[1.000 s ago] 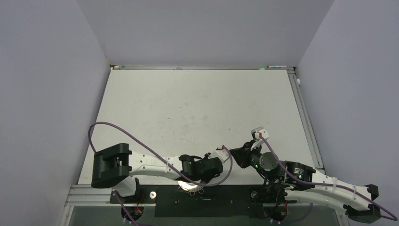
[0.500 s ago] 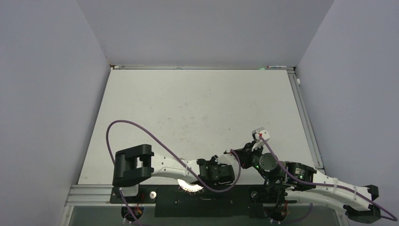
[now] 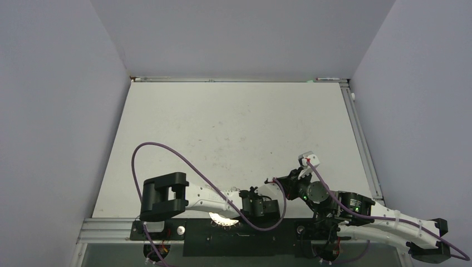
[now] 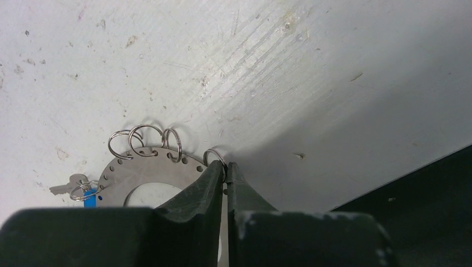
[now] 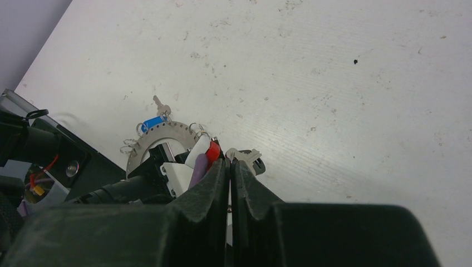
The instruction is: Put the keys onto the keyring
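Top view: flat grey metal keyring [image 3: 224, 221] lies at the near edge of the white table [image 3: 222, 122], partly under the left arm. Left gripper [image 3: 258, 204] and right gripper [image 3: 276, 184] are near each other.

Left wrist: left gripper [image 4: 225, 169] is closing on a wire loop at the keyring [image 4: 150, 167] rim. Small blue key [image 4: 89, 196] sits at the rim.

Right wrist: right gripper [image 5: 229, 164] is pinched on the small silver key [image 5: 247, 157]. The keyring [image 5: 167, 133] and blue key [image 5: 150, 123] are near.
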Robot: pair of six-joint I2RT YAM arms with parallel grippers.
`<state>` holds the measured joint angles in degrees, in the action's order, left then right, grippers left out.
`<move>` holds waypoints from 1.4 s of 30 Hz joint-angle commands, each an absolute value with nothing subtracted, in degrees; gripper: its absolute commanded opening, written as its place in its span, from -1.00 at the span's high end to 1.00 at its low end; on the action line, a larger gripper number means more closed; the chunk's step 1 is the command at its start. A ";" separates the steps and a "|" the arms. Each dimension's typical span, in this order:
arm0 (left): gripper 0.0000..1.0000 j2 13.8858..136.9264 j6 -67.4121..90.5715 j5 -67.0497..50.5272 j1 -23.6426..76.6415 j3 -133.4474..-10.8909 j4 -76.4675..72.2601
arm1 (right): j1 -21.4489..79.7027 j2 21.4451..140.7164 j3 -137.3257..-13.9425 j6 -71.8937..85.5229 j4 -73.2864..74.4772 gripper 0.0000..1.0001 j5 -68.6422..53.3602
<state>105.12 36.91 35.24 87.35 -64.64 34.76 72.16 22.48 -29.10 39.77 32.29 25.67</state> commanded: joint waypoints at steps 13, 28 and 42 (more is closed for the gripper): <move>1.00 89.13 38.99 28.16 86.74 -62.06 35.01 | 73.06 22.58 -29.63 41.29 28.21 0.90 26.63; 1.00 78.55 40.36 5.73 75.56 -55.31 45.20 | 73.04 22.58 -29.54 41.64 28.39 0.90 26.51; 1.00 96.17 27.55 6.30 68.66 -64.76 51.23 | 73.10 25.44 -29.26 41.20 27.28 0.90 27.11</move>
<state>91.26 31.77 9.10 69.93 -63.88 51.62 72.53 24.80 -29.10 41.23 29.12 26.20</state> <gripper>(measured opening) 0.006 0.056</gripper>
